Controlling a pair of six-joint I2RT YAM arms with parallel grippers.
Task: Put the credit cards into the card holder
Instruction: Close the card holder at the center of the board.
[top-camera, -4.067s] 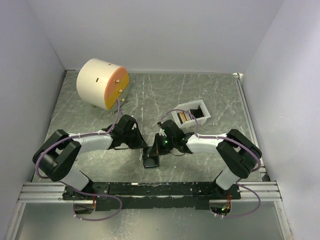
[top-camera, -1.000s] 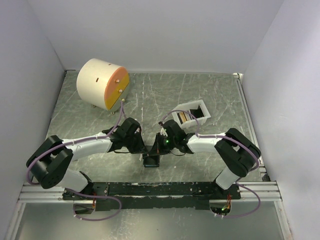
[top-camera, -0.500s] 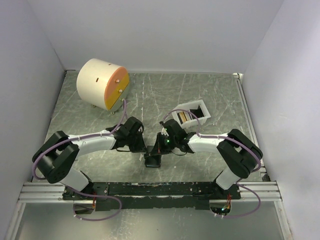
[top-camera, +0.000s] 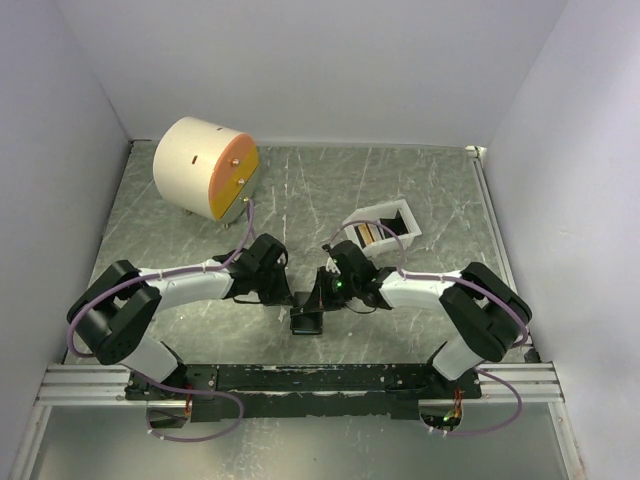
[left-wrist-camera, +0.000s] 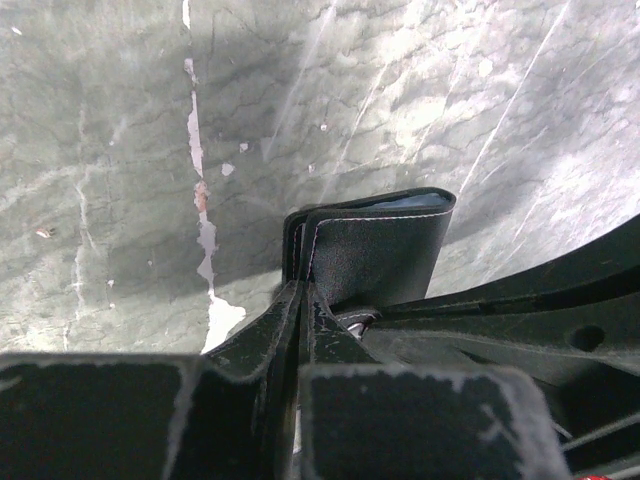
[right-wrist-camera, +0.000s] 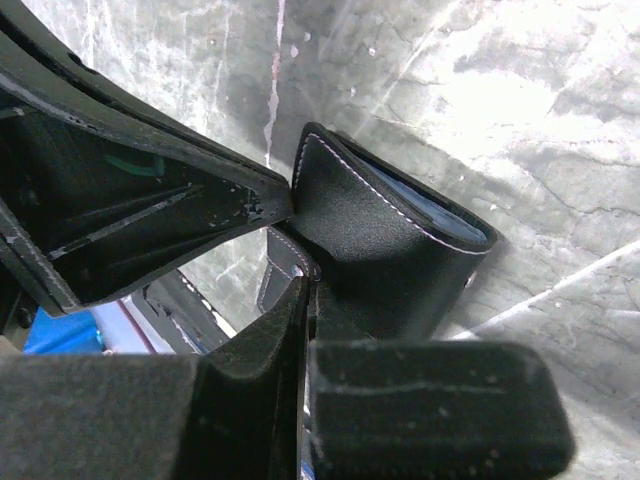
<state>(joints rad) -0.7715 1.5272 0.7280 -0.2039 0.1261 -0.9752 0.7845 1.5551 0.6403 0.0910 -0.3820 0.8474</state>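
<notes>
The black card holder (top-camera: 306, 322) hangs between both grippers near the table's front middle. My left gripper (left-wrist-camera: 302, 290) is shut on one edge of the card holder (left-wrist-camera: 375, 250). A blue credit card's edge (left-wrist-camera: 405, 203) shows in its top opening. My right gripper (right-wrist-camera: 308, 282) is shut on a stitched flap of the card holder (right-wrist-camera: 380, 250), and the blue card's edge (right-wrist-camera: 445, 218) peeks from its pocket. In the top view the left gripper (top-camera: 290, 298) and the right gripper (top-camera: 318, 298) meet above the holder. More credit cards (top-camera: 367, 235) stand in the white tray (top-camera: 410, 232).
A big cream cylinder with an orange face (top-camera: 205, 167) sits at the back left. The white tray stands just behind the right arm's wrist. Enclosure walls close in the left, right and back sides. A metal rail (top-camera: 300, 378) runs along the near edge.
Both grippers and the card holder have drifted slightly to the right and stayed shut. The left arm's elbow has shifted a little.
</notes>
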